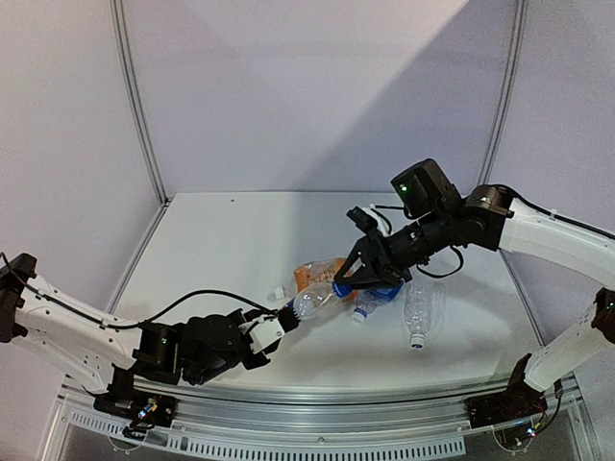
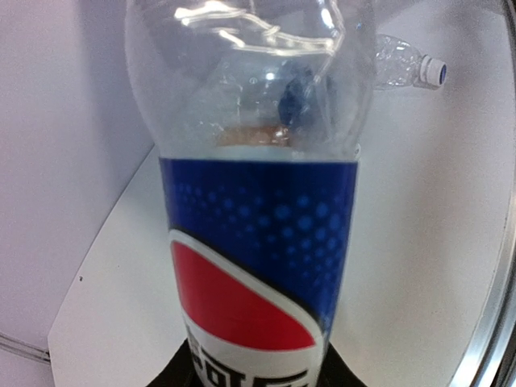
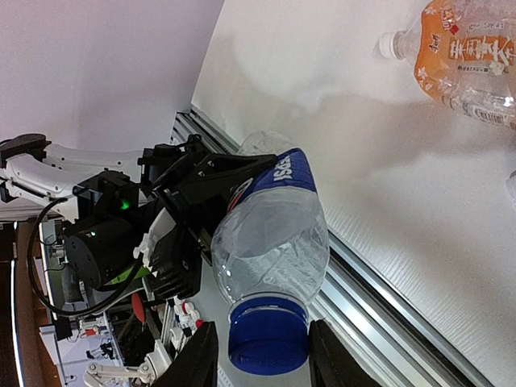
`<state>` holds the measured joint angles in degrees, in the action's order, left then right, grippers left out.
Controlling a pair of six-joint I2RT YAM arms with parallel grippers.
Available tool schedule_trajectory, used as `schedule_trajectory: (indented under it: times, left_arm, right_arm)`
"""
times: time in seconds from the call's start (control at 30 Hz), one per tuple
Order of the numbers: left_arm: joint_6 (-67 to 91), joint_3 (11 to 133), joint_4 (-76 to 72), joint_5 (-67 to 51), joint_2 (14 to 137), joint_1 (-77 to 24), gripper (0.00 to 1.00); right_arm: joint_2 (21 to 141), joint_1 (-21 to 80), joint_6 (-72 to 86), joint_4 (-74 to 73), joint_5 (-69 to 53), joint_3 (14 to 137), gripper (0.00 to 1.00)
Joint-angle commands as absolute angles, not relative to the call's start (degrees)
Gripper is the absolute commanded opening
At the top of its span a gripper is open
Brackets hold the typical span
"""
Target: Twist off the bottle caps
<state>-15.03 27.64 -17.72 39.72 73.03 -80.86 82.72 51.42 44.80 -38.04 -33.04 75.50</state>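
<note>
I read a brand on the clear bottle (image 2: 250,89) alone: its blue label (image 2: 258,218) bears the red, white and blue Pepsi globe, with white capitals of the name only partly in view. Farther off, the orange bottle (image 3: 427,76) carries red and dark characters I cannot make out.

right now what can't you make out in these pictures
- Left gripper: left wrist view, mostly hidden behind the Pepsi bottle.
- Whether the right gripper pinches the blue cap: right wrist view, gap too fine.
- Orange bottle: cut off by the right wrist view's edge.
</note>
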Motion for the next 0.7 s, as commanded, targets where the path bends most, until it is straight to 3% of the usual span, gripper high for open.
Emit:
schedule_trajectory:
  times: [0.0, 0.2, 0.43, 0.53, 0.67]
  left_arm:
    - [-15.2, 28.5, -19.2, 40.3, 72.8, -81.9, 0.00]
    - [-15.2, 28.6, -19.2, 40.3, 72.8, -81.9, 0.00]
    - [-15.2, 28.6, -19.1, 40.1, 73.1, -81.9, 0.00]
    - [-15.1, 28.9, -18.7, 39.1, 73.5, -81.9, 0.00]
    - [-15.0, 29.3, -18.4, 38.2, 74.5, -81.9, 0.00]
  right_arm:
    - [83.8, 51.5, 45.3, -37.6, -35.0, 74.5, 0.39]
    - [83.6, 51.6, 44.9, -38.6, -34.9, 74.6, 0.35]
    - [83.8, 52.0, 42.8, -39.5, -35.6, 75.2, 0.03]
    - [84.6, 53.9, 32.5, -43.5, -29.9, 80.5, 0.00]
    - [85.4, 57.8, 6.3, -45.0, -19.0, 85.9, 0.01]
